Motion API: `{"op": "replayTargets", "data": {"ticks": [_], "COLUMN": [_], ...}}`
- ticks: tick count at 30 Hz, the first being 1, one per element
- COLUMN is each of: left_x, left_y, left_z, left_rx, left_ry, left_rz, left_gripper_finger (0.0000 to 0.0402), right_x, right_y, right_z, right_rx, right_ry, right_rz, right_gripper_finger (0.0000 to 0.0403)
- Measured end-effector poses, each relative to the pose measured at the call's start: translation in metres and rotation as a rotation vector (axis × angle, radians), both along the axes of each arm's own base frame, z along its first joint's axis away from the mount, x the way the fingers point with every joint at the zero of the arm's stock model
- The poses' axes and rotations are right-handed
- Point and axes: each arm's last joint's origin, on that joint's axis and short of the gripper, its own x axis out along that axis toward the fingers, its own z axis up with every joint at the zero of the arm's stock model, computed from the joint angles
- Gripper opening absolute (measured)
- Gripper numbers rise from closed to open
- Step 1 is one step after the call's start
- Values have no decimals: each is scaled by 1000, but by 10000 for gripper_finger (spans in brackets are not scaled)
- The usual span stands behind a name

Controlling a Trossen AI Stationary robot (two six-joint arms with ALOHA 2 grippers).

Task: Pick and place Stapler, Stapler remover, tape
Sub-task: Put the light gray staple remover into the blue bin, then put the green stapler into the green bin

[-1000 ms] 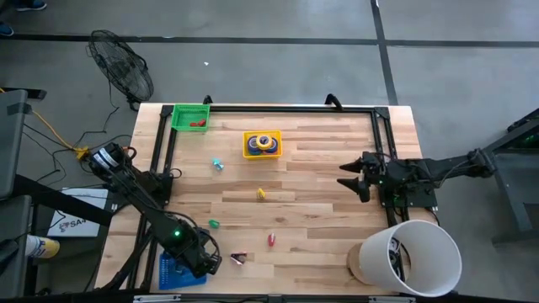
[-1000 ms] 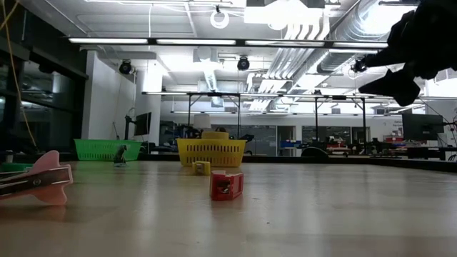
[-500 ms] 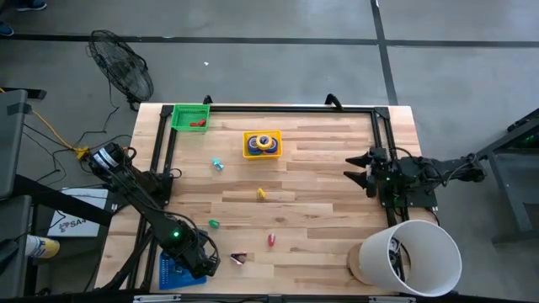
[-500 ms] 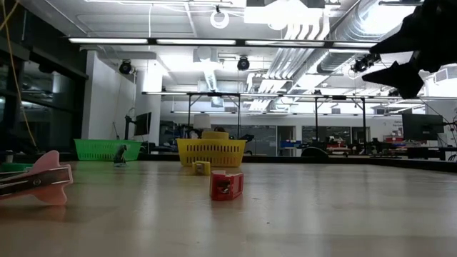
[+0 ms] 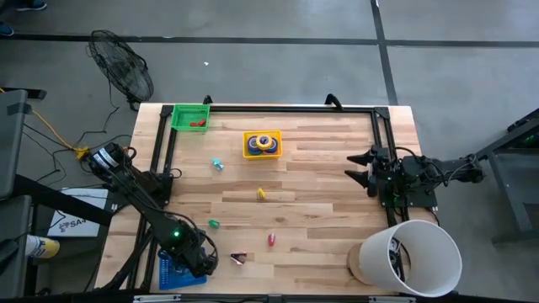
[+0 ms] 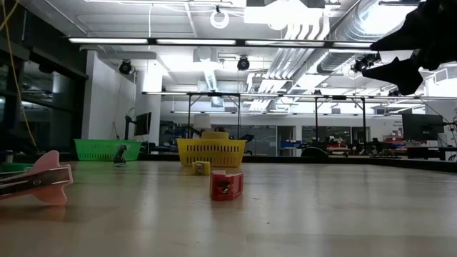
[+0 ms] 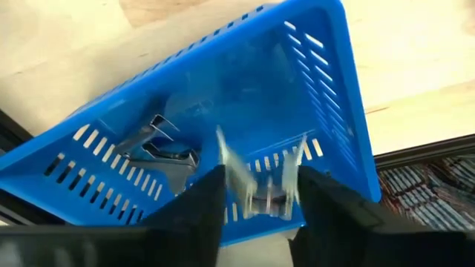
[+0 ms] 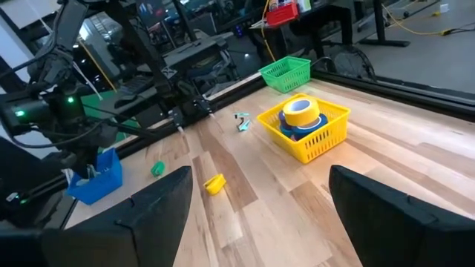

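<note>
My left gripper point(image 5: 195, 264) hangs open over the blue basket point(image 5: 168, 274) at the table's near left corner. In the left wrist view a metal stapler remover point(image 7: 159, 144) lies in the blue basket point(image 7: 326, 89), and a second, blurred metal piece point(image 7: 256, 182) shows between my fingers. A pink stapler remover point(image 5: 238, 258) lies on the table beside that basket. Tape rolls point(image 5: 264, 142) sit in the yellow basket point(image 5: 249, 152). My right gripper point(image 5: 358, 168) hovers open above the table's right side, far from all of them. My left gripper has the blurred metal piece point(image 7: 256, 182) between its two fingers, above the inside of the blue basket. I cannot tell whether the fingers touch it.
A green basket point(image 5: 190, 115) holding small red pieces stands at the far left corner. Small teal point(image 5: 217, 164), yellow point(image 5: 261, 194), green point(image 5: 214, 223) and red point(image 5: 271, 240) pieces lie scattered mid-table. A white bucket point(image 5: 413, 257) sits at the near right corner.
My right gripper has drawn back slightly toward the table's right edge and risen a little, staying open. My left arm has kept still over the blue basket.
</note>
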Motion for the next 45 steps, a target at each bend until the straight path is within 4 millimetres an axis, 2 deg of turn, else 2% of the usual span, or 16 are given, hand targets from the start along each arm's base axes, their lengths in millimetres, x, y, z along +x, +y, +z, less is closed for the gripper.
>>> {"op": "replayTargets", "data": {"ticks": [4,7,15,19,23,27,37,45], "left_x": [0,-1,-9,-15,-22,-21,9,25], "left_y": [0,1,12,23,37,54,112,140], "left_z": [1,6,30,46,53,54,51,46], "left_rx": [-7,-18,-37,28,133,213,339,382], "left_ry": [-2,-16,-96,-220,-286,-293,-362,-453], "left_rz": [-3,-9,6,-11,-79,-225,-664,-1144], "left_gripper_finger": [211,230,235,235,235,236,236,236], "right_x": [0,0,0,0,0,0,0,0], "right_y": [0,0,0,0,0,0,0,0], "right_z": [0,0,0,0,0,0,0,0], "right_rx": [3,4,-9,-27,-27,-28,-28,-28], "right_ry": [0,0,3,7,7,7,7,7], "right_rz": [14,14,15,18,18,18,18,18], "right_gripper_finger": [307,307,307,307,307,307,307,307]}}
